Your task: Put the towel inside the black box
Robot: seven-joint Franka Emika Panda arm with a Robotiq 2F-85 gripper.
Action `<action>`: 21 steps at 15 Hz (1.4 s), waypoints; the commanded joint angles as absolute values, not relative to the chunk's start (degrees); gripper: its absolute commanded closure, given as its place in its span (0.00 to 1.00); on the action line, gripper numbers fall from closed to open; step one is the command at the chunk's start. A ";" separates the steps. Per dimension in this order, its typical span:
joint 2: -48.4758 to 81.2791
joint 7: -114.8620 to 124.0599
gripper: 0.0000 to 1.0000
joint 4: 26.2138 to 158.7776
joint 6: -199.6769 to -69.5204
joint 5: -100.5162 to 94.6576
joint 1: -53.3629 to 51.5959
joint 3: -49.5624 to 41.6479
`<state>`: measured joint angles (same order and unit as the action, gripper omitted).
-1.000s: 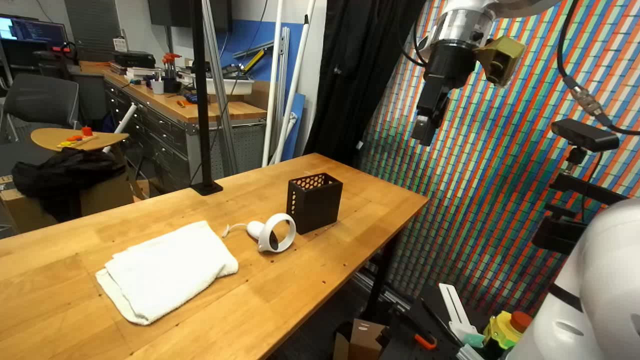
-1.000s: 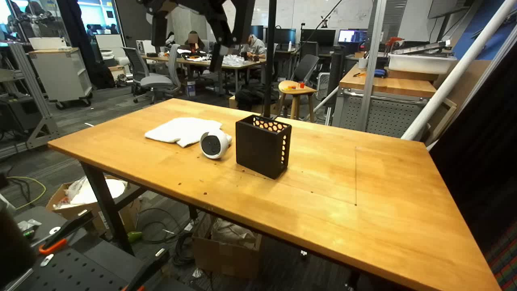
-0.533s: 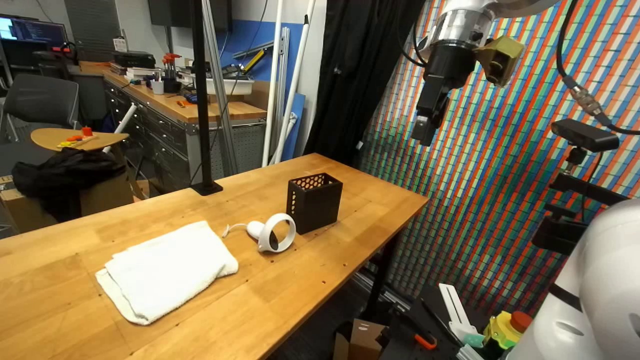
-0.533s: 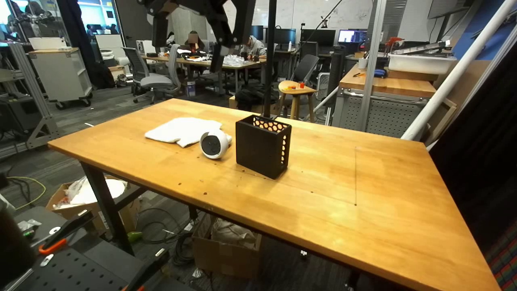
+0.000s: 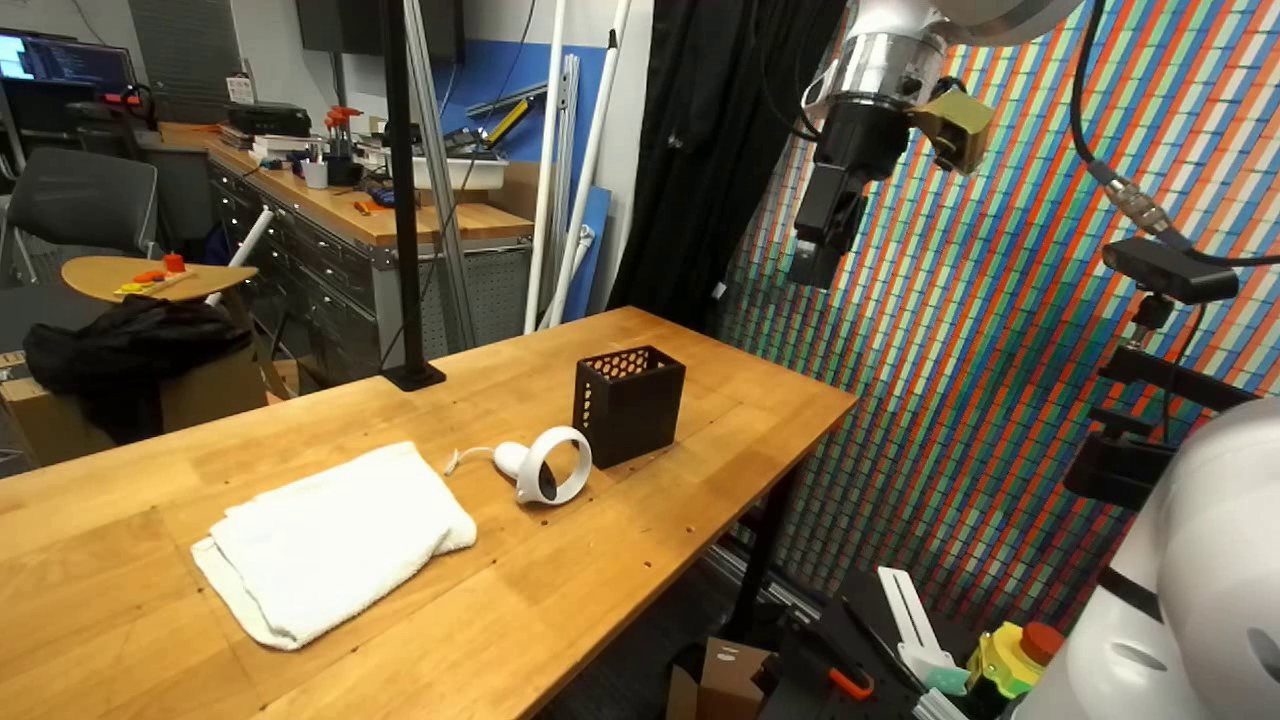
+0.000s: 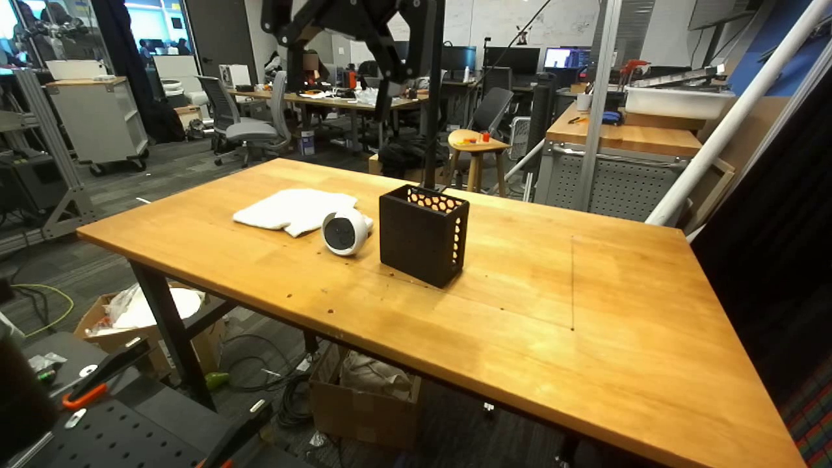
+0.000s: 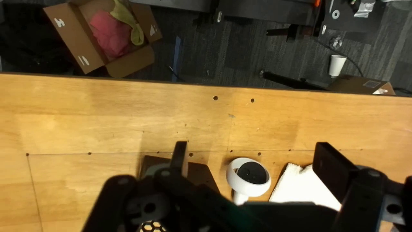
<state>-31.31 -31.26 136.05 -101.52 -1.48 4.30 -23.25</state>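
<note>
The white folded towel (image 5: 340, 540) lies flat on the wooden table; it also shows in an exterior view (image 6: 292, 209) and partly in the wrist view (image 7: 302, 187). The black box (image 5: 635, 410), open at the top with honeycomb holes, stands upright on the table, also in an exterior view (image 6: 419, 240). In the wrist view the box (image 7: 201, 177) is mostly hidden behind a finger. My gripper (image 5: 815, 272) is high above the table, apart from both. Its fingers are wide open and empty in the wrist view (image 7: 252, 151) and an exterior view (image 6: 341, 91).
A white ring-shaped controller (image 5: 560, 468) lies on the table between the towel and the box, close to the box. A black post (image 5: 405, 200) stands at a table edge. A camera on a mount (image 5: 1170, 270) is beside the robot base. A long table edge shows in the wrist view (image 7: 206, 85).
In the last half second my gripper has moved, leftward in an exterior view and rightward and slightly down in an exterior view. It stays open. Towel, box and controller have not moved.
</note>
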 commanded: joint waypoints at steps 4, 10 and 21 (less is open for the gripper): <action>-22.82 -34.14 0.00 130.12 -109.39 -2.54 5.18 -21.95; -15.15 -37.12 0.00 124.16 -111.46 -2.23 5.65 -21.45; -3.33 -32.87 0.00 114.30 -114.58 0.11 7.02 -16.86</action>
<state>-6.89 -34.23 118.38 -113.11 -1.73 5.38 -18.69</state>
